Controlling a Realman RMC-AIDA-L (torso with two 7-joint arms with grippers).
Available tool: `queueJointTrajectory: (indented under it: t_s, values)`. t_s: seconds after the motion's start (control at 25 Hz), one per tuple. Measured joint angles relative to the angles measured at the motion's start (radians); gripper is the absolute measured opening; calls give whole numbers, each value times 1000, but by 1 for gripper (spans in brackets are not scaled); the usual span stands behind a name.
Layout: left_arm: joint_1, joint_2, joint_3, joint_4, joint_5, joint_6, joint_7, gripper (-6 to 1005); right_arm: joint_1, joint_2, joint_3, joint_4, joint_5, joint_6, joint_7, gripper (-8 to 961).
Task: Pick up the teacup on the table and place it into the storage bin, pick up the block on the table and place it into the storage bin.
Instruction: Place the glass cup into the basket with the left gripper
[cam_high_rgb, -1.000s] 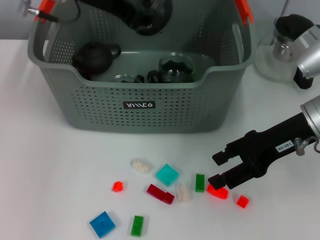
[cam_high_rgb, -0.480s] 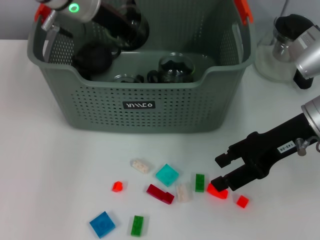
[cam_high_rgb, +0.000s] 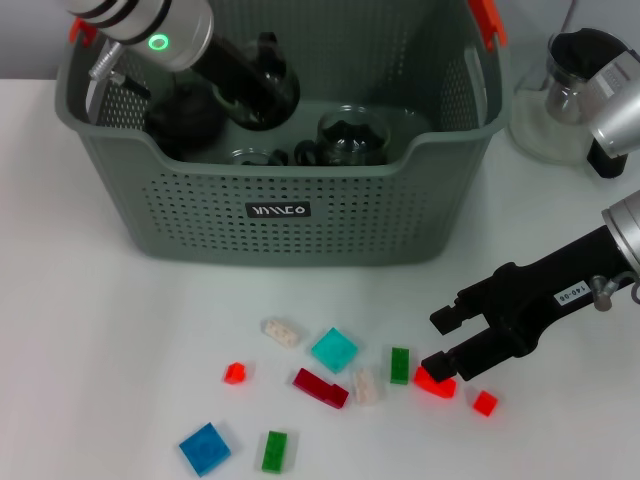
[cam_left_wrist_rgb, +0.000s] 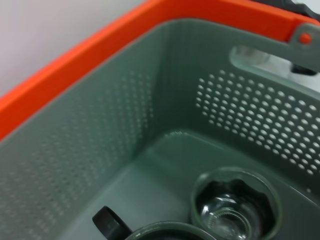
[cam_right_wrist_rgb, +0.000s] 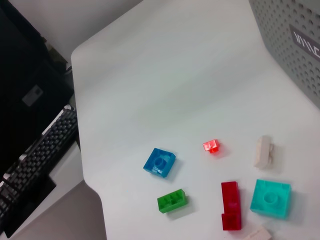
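Note:
The grey-green storage bin (cam_high_rgb: 280, 215) stands at the table's back. My left arm reaches into it from the left, and the left gripper's (cam_high_rgb: 255, 92) dark end hangs low inside, above the bin floor. A glass teacup (cam_high_rgb: 352, 135) sits inside the bin, seen close in the left wrist view as the glass teacup (cam_left_wrist_rgb: 232, 210). Several blocks lie in front of the bin. My right gripper (cam_high_rgb: 438, 342) is open above the table, its lower finger over a red block (cam_high_rgb: 437, 385). A small red block (cam_high_rgb: 485, 403) lies just beside it.
A dark teapot (cam_high_rgb: 185, 118) rests in the bin's left end. A glass pitcher (cam_high_rgb: 560, 90) stands to the bin's right. Teal (cam_high_rgb: 334, 350), dark red (cam_high_rgb: 321, 388), green (cam_high_rgb: 400, 365) and blue (cam_high_rgb: 205, 448) blocks are scattered. A keyboard (cam_right_wrist_rgb: 30, 165) lies beyond the table edge.
My left arm has swung down and left, deeper into the bin. The right gripper has not moved and stays open over the red block.

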Motion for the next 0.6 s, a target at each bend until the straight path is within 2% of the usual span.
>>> queueJointTrajectory:
  t_s: [0.32,0.6]
  values:
    - [1,-15,32,11,-1,17,5,43,0,0,0,0,0,-1,0,807]
    - [6,-20,35,31,0,19,6,43,-1,0,1,0,0,1,0,807]
